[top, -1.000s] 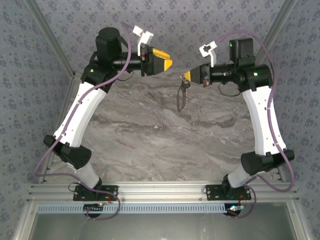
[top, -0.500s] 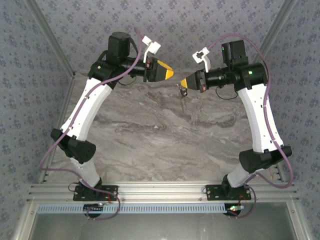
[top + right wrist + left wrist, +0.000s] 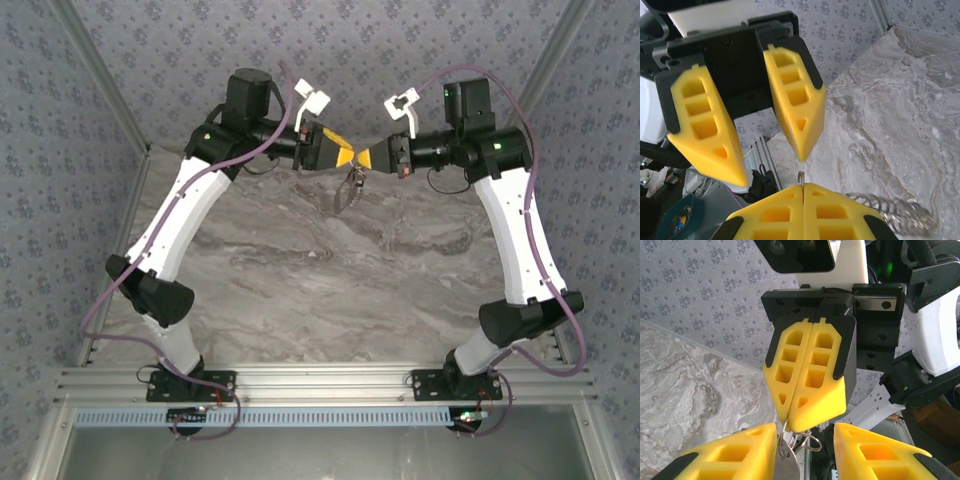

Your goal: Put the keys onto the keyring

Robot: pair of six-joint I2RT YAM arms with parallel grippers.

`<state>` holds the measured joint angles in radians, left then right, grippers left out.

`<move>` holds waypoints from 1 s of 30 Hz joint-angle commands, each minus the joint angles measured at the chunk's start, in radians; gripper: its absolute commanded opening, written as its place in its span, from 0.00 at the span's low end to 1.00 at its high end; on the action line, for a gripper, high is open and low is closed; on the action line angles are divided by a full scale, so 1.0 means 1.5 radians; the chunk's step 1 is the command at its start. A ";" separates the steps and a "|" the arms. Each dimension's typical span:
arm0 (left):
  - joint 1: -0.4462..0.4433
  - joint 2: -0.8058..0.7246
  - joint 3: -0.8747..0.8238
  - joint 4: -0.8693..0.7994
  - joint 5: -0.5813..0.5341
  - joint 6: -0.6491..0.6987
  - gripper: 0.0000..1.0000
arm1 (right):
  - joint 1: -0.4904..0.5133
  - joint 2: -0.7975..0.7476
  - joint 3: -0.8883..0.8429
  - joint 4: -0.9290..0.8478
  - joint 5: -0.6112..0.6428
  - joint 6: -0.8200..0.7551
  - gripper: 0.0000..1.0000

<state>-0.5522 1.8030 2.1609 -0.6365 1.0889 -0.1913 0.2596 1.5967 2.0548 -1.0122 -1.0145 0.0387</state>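
High over the far end of the table my two grippers meet tip to tip. My right gripper is shut on the keyring, with a thin metal ring edge poking out between its pads. In the left wrist view the right gripper's shut fingers pinch a cluster of wire rings. A flat grey key hangs there against my left gripper's left-hand finger. The left gripper is open, its jaws astride those rings. The chain-like loop dangles below.
The marble tabletop lies well below both grippers. Patterned walls close in the back and sides. Metal rails run along the near edge by the arm bases.
The left arm swung right and its jaws narrowed. The right gripper shifted slightly left, so the tips now meet. The hanging loop swung left with it.
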 commanded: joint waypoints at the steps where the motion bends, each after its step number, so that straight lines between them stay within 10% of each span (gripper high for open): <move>1: -0.007 0.007 -0.004 0.002 0.023 0.005 0.34 | -0.005 -0.024 -0.007 0.048 -0.033 0.032 0.00; 16: -0.009 0.015 -0.002 0.009 0.034 0.002 0.28 | -0.008 -0.029 -0.026 0.082 -0.033 0.053 0.00; 30: -0.010 0.017 -0.002 0.070 0.025 -0.033 0.00 | -0.009 -0.031 -0.038 0.102 -0.038 0.065 0.00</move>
<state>-0.5571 1.8282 2.1563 -0.5961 1.1023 -0.2283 0.2466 1.5742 2.0071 -0.8871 -1.0550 0.1173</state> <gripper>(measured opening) 0.042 0.066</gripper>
